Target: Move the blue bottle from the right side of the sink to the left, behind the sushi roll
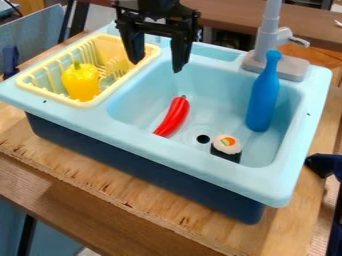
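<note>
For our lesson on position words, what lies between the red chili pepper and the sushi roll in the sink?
In the camera view, the dark round drain hole lies between the red chili pepper and the sushi roll.

Lab-like room: toy sink [160, 160] on plywood [120, 187], robot arm [150, 7].

A grey faucet [266, 42], a wooden tabletop [100, 172]
</note>
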Robot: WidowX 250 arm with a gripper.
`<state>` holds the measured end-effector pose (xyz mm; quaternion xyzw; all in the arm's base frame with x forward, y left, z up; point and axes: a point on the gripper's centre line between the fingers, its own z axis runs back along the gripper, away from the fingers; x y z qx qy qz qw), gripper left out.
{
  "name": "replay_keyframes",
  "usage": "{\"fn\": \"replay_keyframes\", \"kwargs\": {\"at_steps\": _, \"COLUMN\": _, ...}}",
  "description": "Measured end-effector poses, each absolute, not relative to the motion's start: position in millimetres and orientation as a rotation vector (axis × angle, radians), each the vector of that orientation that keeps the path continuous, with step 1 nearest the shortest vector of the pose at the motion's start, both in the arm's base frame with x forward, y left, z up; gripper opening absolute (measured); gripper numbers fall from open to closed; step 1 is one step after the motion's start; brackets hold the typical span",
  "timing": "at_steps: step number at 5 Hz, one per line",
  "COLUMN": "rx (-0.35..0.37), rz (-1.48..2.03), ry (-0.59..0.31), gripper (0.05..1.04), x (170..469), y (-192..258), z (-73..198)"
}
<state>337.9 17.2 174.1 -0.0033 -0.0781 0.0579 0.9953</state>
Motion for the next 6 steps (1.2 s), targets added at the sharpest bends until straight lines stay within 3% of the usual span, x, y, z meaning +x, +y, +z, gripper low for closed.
{"fn": "replay_keyframes", "kwargs": {"at_steps": 1, "rx": -0.007, "rz": 0.119, "ry": -0.133, "gripper": 0.999, "x": 339.8, "y": 16.3, "z": 164.5}}
{"fn": "replay_keyframes", "kwargs": {"at_steps": 2, "rx": -0.051, "rz": 0.032, "ry": -0.213, "gripper": 0.999, "x": 354.3, "y": -30.6, "z": 162.2}}
{"fn": "replay_keyframes", "kwargs": {"at_steps": 3, "rx": -0.061, "rz": -0.098, "ry": -0.207, "gripper": 0.999, "x": 353.6, "y": -62.9, "z": 158.8}}
{"fn": "replay_keyframes", "kwargs": {"at_steps": 6, "rx": -0.059, "rz": -0.241, "ry": -0.25, "gripper": 0.999, "x": 380.9, "y": -96.5, "z": 193.5}}
